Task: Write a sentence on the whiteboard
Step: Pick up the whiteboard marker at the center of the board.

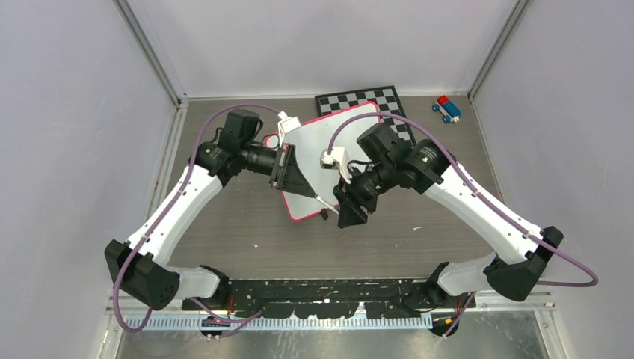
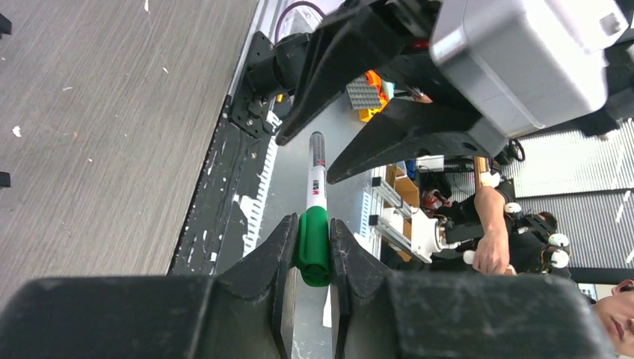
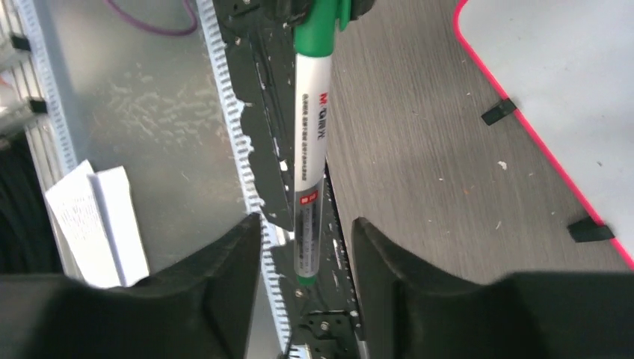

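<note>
Closest up, my left pincer [image 2: 312, 224] is clamped on the green cap [image 2: 312, 250] of the marker [image 2: 317, 179], with both fingers pressed against it. The white barrel runs straight out from there into my right pincer [image 3: 306, 224]. That pincer's fingers stand apart on either side of the barrel's end, and I see no contact. Both pincers meet over the near edge of the whiteboard [image 1: 310, 146], and the marker sits in the air between them. The whiteboard lies at a slant on the surface [image 1: 224, 224], with two black feet [image 3: 499, 111] poking out from its pink frame. Its far corner overlaps the chequered board [image 1: 374, 97].
</note>
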`<state>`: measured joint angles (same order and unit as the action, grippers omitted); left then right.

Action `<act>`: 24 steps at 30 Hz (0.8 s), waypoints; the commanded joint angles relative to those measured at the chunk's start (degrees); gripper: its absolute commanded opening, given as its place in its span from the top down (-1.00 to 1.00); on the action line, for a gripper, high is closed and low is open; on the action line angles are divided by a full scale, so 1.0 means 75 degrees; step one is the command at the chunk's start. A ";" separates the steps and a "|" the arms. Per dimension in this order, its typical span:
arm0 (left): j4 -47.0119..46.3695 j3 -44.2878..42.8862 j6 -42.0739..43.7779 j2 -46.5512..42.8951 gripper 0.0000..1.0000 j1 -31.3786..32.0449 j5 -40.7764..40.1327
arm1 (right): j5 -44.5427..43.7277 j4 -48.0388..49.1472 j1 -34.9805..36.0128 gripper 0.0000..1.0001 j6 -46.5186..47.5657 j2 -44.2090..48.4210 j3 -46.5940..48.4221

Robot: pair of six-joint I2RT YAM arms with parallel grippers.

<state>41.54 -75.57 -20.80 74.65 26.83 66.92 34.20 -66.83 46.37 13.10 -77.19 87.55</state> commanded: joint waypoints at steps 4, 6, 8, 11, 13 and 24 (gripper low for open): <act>-0.3686 0.0947 -0.2588 -0.0805 1.00 -0.0681 0.0063 | 0.0881 0.2235 -0.1420 -0.52 -0.2190 0.0446 0.0434; -0.5222 0.1192 -0.3768 -0.0937 1.00 -0.0928 0.0097 | 0.1457 0.3035 -0.1992 -0.54 -0.3238 0.0451 0.0492; -0.6200 0.1230 -0.4471 -0.0991 1.00 -0.1172 0.0066 | 0.1843 0.3763 -0.2388 -0.54 -0.4143 0.0442 0.0505; -0.7201 0.1352 -0.5246 -0.1122 1.00 -0.1500 -0.0195 | 0.2549 0.5458 -0.2664 -0.54 -0.5770 0.0484 0.0034; -0.7967 0.1541 -0.5724 -0.1230 1.00 -0.1579 -0.0514 | 0.2694 0.6986 -0.2701 -0.51 -0.7168 0.0599 -0.0573; -0.9348 0.2066 -0.6844 -0.1334 1.00 -0.1593 -0.1419 | 0.2654 1.1220 -0.2703 -0.55 -1.1167 0.0448 -0.1714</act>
<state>-22.55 -60.55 -68.73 65.43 14.98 58.35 52.75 3.40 26.13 -59.96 -74.37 74.41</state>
